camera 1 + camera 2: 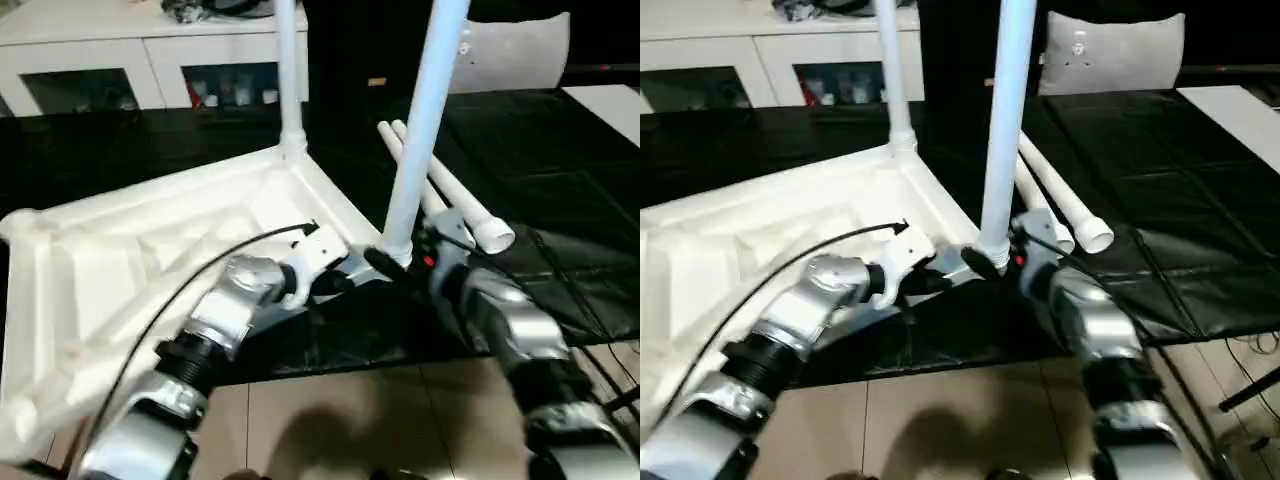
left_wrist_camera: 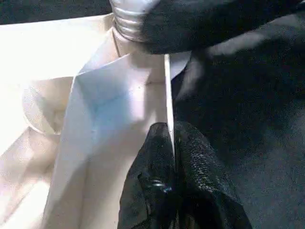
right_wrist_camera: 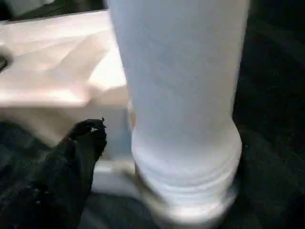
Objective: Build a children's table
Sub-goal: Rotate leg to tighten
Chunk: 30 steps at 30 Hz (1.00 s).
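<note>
Nearest: two silver forearms reaching forward over pale floor tiles (image 1: 330, 420) toward the near edge of a black mat (image 1: 560, 170).

Left gripper (image 2: 171, 138): at the near right corner of the tabletop (image 1: 130, 270). Its two black fingers (image 2: 155, 167) are pinched closed on the thin white side wall of the tabletop, one finger on each face of the wall. A black cable (image 1: 200, 275) loops over this forearm.

Right gripper (image 1: 400, 262): at the base of the near leg (image 1: 425, 120), just where the leg meets the corner. One black finger (image 3: 78, 152) shows beside the leg's ribbed, threaded foot. The fingers are opening, not clamped on the leg.

Tabletop: white plastic, lying upside down on the black mat, ribbed underside facing up, tilted askew to the mat's edges. Its left part overhangs toward the floor tiles.

Near leg: white tapered tube, standing roughly upright in the near right corner socket, leaning slightly to the right at the top. Threads are visible at the joint.

Far leg (image 1: 288, 70): white tube, upright in the far right corner socket of the tabletop.

Loose legs (image 1: 450, 195): two white tubes lying side by side on the mat, just right of the near leg, open ends toward the robot.

Farthest: white cabinet (image 1: 140, 60) with glass doors along the back, and a pale cushion (image 1: 1110, 50) behind the mat at the right.
</note>
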Motion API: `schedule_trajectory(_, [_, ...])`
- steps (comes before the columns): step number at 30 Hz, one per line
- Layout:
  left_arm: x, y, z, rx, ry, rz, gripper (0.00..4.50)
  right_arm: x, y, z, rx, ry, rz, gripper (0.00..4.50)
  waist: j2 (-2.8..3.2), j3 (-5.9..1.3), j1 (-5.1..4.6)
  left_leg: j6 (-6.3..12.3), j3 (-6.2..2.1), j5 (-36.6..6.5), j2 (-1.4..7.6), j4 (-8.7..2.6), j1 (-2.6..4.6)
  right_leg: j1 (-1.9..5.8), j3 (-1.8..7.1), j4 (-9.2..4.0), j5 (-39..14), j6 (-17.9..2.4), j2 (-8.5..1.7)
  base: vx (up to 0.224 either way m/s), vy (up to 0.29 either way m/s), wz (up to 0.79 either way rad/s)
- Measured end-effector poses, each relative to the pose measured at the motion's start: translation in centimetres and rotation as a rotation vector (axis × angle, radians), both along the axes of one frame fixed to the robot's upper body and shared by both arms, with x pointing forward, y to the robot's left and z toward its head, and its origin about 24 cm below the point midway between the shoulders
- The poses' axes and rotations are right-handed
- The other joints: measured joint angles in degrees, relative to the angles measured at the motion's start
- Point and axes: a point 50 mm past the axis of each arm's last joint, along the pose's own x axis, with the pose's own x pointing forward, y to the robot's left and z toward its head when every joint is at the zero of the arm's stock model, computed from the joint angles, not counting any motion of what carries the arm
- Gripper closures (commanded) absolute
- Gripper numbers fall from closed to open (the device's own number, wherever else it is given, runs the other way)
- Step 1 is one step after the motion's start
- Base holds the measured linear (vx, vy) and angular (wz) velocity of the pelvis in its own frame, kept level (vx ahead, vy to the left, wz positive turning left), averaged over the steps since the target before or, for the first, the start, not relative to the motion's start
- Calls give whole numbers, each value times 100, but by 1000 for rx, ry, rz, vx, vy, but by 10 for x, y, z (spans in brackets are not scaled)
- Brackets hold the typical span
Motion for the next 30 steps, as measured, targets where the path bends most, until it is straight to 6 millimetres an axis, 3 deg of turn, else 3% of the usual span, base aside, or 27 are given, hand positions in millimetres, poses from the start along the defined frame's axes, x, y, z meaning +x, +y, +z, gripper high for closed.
schedule_trajectory(9, [-2, 25, 2, 72, -8, -196, 450, -16, -29, 15, -86, -7, 238, 8, 1, 0, 69, -5, 0, -2, 1, 6, 0, -17, 10, 47, -11, 6, 2, 0, 0, 0])
schedule_trajectory(16, [-12, 28, 3, 104, 28, -393, 450, -22, -23, 18, -115, -31, 401, 8, 0, 0, 231, -6, 3, -2, 1, 22, 5, -10, 21, 50, -11, 6, -2, 0, 0, 0])
schedule_trajectory(30, [-15, 25, 4, 125, 20, -492, 450, -28, -14, 15, -117, 16, 546, 137, -1, 0, 324, -5, 3, -2, 2, 25, 4, -8, 23, 55, -11, 6, -3, 0, 0, 0])
